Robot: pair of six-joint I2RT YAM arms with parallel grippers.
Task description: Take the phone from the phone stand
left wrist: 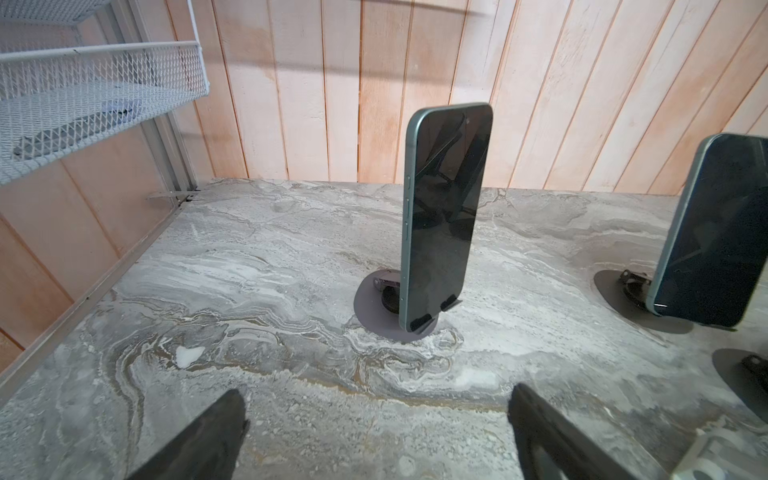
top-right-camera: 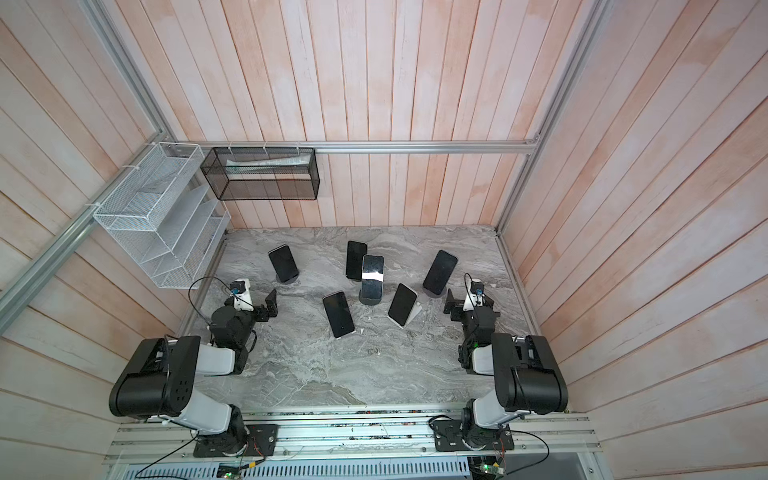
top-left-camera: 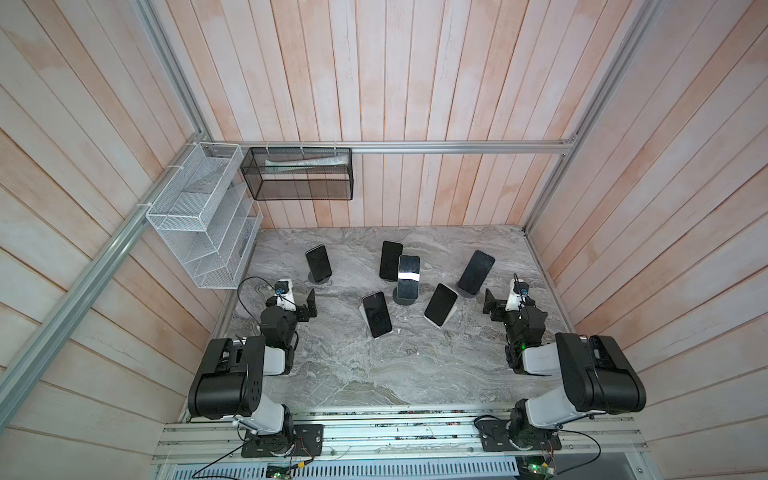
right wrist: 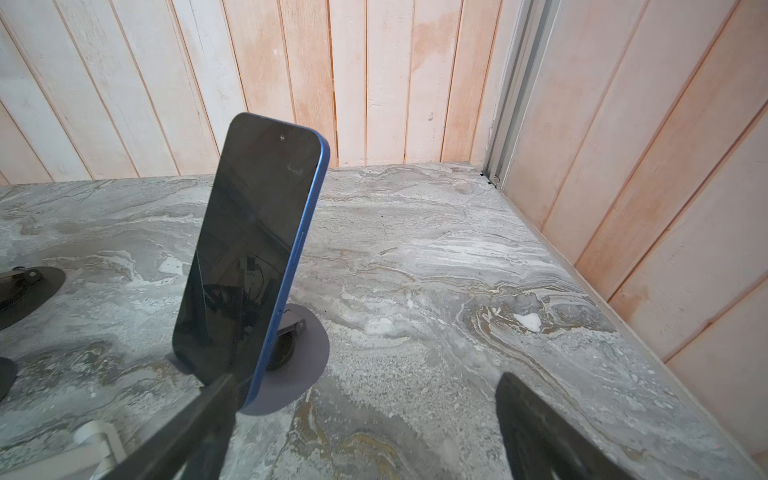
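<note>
Several dark-screened phones stand on phone stands across the marble table (top-left-camera: 374, 374) in both top views. The leftmost phone (top-left-camera: 318, 263) has a green edge (left wrist: 444, 216) and leans on a round grey stand (left wrist: 370, 307). My left gripper (top-left-camera: 309, 306) (left wrist: 376, 392) is open a short way in front of it, with nothing between the fingers. The rightmost phone (top-left-camera: 476, 272) is blue-edged (right wrist: 249, 249) on a like stand (right wrist: 303, 357). My right gripper (top-left-camera: 489, 304) (right wrist: 365, 379) is open, the phone just beside one fingertip (right wrist: 224, 382).
More phones stand mid-table: two at the back centre (top-left-camera: 390, 260) (top-left-camera: 408, 276) and two nearer on white stands (top-left-camera: 377, 314) (top-left-camera: 441, 304). A white wire rack (top-left-camera: 199, 216) and a black mesh basket (top-left-camera: 297, 174) hang at the back left. Wooden walls close three sides.
</note>
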